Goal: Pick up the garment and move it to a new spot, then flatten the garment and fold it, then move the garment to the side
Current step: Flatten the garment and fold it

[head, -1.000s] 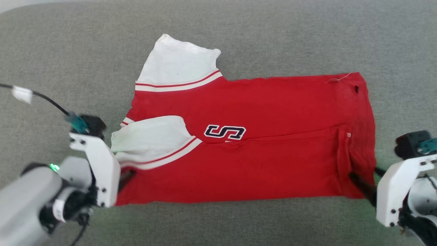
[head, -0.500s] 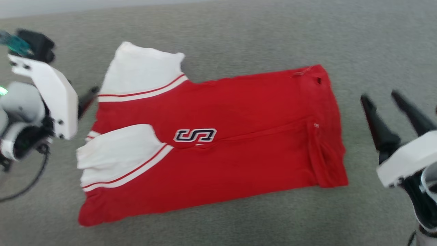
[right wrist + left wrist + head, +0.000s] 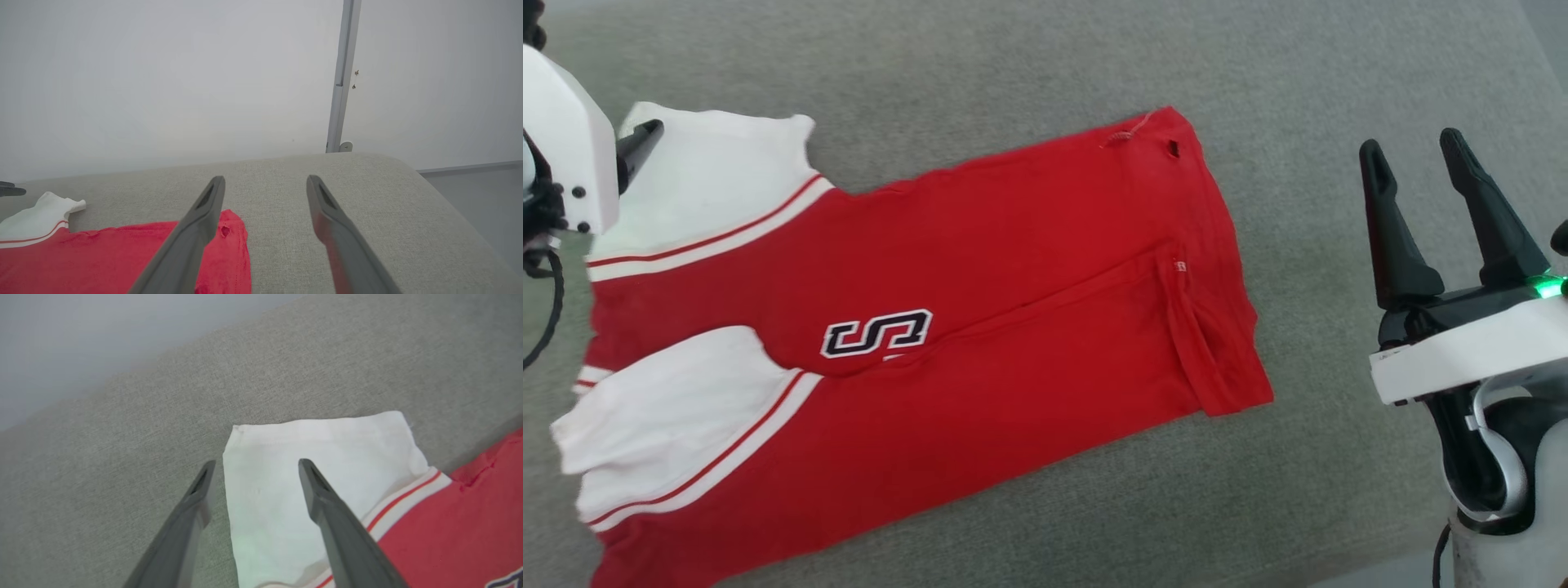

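Wide grey upholstered surface (image 3: 1013,65) underneath it all, a pale wall (image 3: 163,81) behind it in the right wrist view, with a thin grey upright strip (image 3: 341,77) running down that wall.

Spread flat across the surface is the red T-shirt (image 3: 1013,245), lying slantwise in the head view: sleeves at the left, hem at the right, and the near half folded over the far half so a long crease runs along the middle. The far white sleeve (image 3: 711,188) sticks out at the upper left, its red and white striped band where it meets the body. The near white sleeve (image 3: 662,425) is laid back over the red at the lower left.

The right gripper (image 3: 1410,140) sits off to the right, well apart from the hem, fingers spread wide with nothing between them.

The left gripper (image 3: 257,462) is over at the far sleeve, fingers spread and released: one finger over bare grey fabric, the other over the white cloth, so they straddle the sleeve's edge. Whether they touch it, I cannot tell.

A dark cable (image 3: 547,302) loops down below that wrist.

Smaller now: a black-and-white letter patch (image 3: 876,333) sits mid-shirt just above the crease.

Smallest: a little hole (image 3: 1174,149) near the far hem corner.
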Controlling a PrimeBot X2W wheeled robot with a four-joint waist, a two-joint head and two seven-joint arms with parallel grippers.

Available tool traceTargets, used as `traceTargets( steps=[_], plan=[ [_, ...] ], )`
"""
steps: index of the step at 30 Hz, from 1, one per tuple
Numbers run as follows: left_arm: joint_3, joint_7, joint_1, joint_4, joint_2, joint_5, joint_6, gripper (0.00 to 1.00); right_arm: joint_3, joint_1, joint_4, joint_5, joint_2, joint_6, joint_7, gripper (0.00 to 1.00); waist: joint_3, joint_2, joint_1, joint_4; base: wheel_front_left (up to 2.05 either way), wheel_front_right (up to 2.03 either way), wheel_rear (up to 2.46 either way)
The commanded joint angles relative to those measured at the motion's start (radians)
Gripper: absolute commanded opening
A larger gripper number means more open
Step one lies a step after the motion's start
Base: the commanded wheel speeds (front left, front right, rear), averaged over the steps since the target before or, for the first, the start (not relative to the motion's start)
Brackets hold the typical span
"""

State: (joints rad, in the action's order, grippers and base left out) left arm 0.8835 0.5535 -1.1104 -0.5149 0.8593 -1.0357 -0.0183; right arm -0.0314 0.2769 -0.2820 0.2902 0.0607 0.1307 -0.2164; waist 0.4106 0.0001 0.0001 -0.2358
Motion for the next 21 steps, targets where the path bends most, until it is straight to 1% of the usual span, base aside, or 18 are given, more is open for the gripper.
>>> traceTargets(
  steps=[1, 4, 8, 12, 13, 14, 15, 17, 19, 20, 21],
  plan=[
    [0.007, 0.01, -0.024, -0.027, -0.006, 0.016, 0.009, 1.0, 0.004, 0.012, 0.005, 0.002, -0.005, 0.0, 0.007, 1.0, 0.027, -0.0001, -0.0001, -0.025, 0.0, 0.0, 0.0],
    [0.018, 0.03, -0.05, -0.097, -0.021, 0.028, 0.017, 1.0, 0.017, 0.023, 0.014, 0.008, -0.008, 0.0, 0.002, 1.0, 0.045, -0.0001, -0.0001, -0.039, 0.0, 0.0, 0.0],
    [0.029, 0.063, -0.077, -0.191, -0.041, 0.03, 0.004, 1.0, 0.034, 0.047, 0.038, 0.011, -0.008, 0.0, -0.019, 1.0, 0.067, -0.0001, -0.0001, -0.051, 0.0, 0.0, 0.0],
    [0.035, 0.118, -0.079, -0.272, -0.093, 0.003, -0.005, 1.0, 0.045, 0.093, 0.074, 0.016, -0.007, 0.0, -0.056, 1.0, 0.09, -0.0001, -0.0001, -0.05, 0.0, 0.0, 0.0],
    [0.044, 0.143, -0.077, -0.287, -0.106, 0.003, -0.004, 0.84, 0.048, 0.112, 0.086, 0.023, -0.007, 0.0, -0.069, 1.0, 0.096, -0.0001, -0.0001, -0.048, 0.0, 0.0, 0.0],
    [0.052, 0.163, -0.077, -0.302, -0.12, 0.002, -0.004, 0.3, 0.052, 0.132, 0.1, 0.027, -0.003, 0.0, -0.084, 1.0, 0.101, -0.0001, -0.0001, -0.044, 0.0, 0.0, 0.0],
    [0.052, 0.178, -0.078, -0.313, -0.137, -0.006, -0.006, 0.0, 0.06, 0.154, 0.119, 0.028, 0.005, 0.0, -0.105, 1.0, 0.104, -0.0001, -0.0001, -0.041, 0.0, 0.0, 0.0],
    [0.063, 0.199, -0.092, -0.326, -0.16, -0.001, -0.001, 0.0, 0.082, 0.207, 0.156, 0.047, 0.018, 0.0, -0.146, 1.0, 0.114, -0.0001, -0.0001, -0.032, 0.0, 0.0, 0.0],
    [0.058, 0.191, -0.112, -0.334, -0.178, -0.005, 0.007, 0.0, 0.114, 0.27, 0.205, 0.044, 0.052, 0.0, -0.191, 1.0, 0.124, -0.0001, -0.0001, -0.022, 0.0, 0.0, 0.0],
    [0.058, 0.191, -0.112, -0.334, -0.178, -0.005, 0.007, 0.0, 0.114, 0.27, 0.205, 0.044, 0.052, 0.0, -0.191, 1.0, 0.124, -0.0001, -0.0001, -0.022, 0.0, 0.0, 0.0],
    [0.058, 0.186, -0.121, -0.339, -0.186, -0.003, 0.012, 0.0, 0.127, 0.299, 0.23, 0.053, 0.056, 0.0, -0.213, 1.0, 0.128, -0.0001, -0.0001, -0.018, 0.0, 0.0, 0.0]
  ],
)
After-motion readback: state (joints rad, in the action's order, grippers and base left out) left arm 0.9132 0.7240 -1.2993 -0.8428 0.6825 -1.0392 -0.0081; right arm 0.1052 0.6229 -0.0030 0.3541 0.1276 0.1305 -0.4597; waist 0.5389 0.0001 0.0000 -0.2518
